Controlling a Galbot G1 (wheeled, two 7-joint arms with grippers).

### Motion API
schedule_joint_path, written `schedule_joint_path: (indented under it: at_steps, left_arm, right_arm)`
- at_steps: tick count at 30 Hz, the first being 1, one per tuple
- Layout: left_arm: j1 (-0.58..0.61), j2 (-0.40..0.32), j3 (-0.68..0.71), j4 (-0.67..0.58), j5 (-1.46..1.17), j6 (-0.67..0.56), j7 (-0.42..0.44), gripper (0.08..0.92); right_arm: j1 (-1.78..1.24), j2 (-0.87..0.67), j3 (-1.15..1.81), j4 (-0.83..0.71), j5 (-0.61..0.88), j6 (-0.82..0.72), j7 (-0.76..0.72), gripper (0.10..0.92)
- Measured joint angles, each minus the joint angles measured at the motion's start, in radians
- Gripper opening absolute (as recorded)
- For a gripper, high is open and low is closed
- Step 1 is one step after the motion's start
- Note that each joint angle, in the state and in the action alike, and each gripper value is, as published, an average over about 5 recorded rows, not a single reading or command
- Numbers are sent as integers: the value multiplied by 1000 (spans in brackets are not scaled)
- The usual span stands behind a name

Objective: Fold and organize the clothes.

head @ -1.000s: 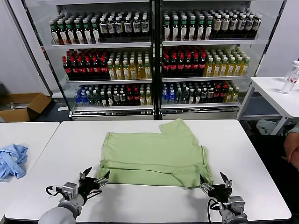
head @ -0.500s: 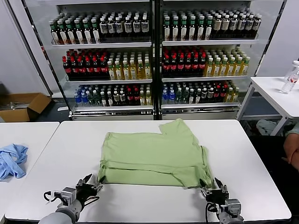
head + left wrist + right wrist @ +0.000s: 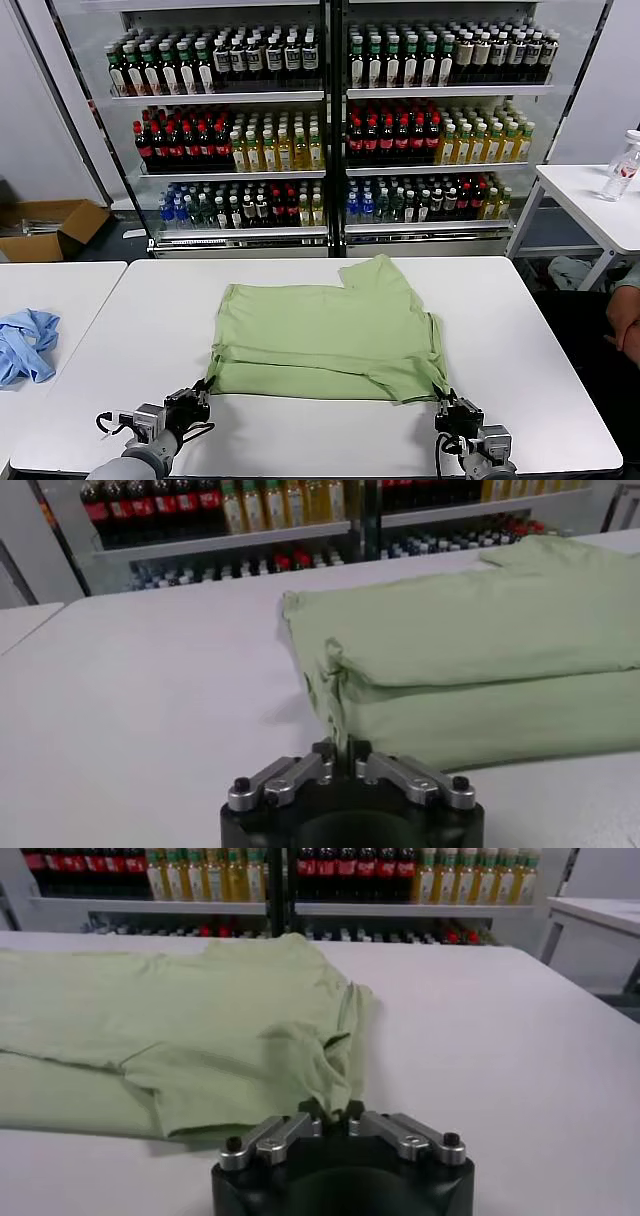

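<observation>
Green shirt (image 3: 328,338) is laid flat on the white tabletop (image 3: 520,340), partly folded, w/ the near hem doubled over and one sleeve seen pointing toward the far edge. No graphic or buttons can be seen on the upward face.

Left gripper (image 3: 200,392) is seen at the shirt's near-left corner, closed on the cloth; in the left wrist view the fingers are pinched together on the folded edge (image 3: 340,748). Right gripper (image 3: 446,402) is placed at the near-right corner, likewise clamped on the shirt; in the right wrist view a tuft of fabric is nipped between its fingers (image 3: 331,1110). Both corners are drawn slightly toward the near tabletop edge.

Blue cloth (image 3: 25,342) is bunched on a separate tabletop at far left, well apart from the shirt. Drinks fridge (image 3: 330,120) w/ rows of bottles is seen behind. Cardboard box (image 3: 50,228) is on the floor at left.
</observation>
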Motion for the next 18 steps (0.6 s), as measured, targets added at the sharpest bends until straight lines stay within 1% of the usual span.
schedule_joint_path:
  at_steps: [2, 9, 18]
  left_arm:
    - [13, 0, -5, -14, 10, 2, 2, 86]
    - [85, 11, -31, -84, 36, -12, 5, 85]
    - [226, 30, -83, -168, 50, -52, 14, 85]
  right_arm:
    - [-13, -3, 5, 17, -1, 0, -1, 122]
    - [-83, -15, 27, 89, -7, 9, -2, 122]
    - [-207, -25, 47, 169, -28, 41, -2, 122]
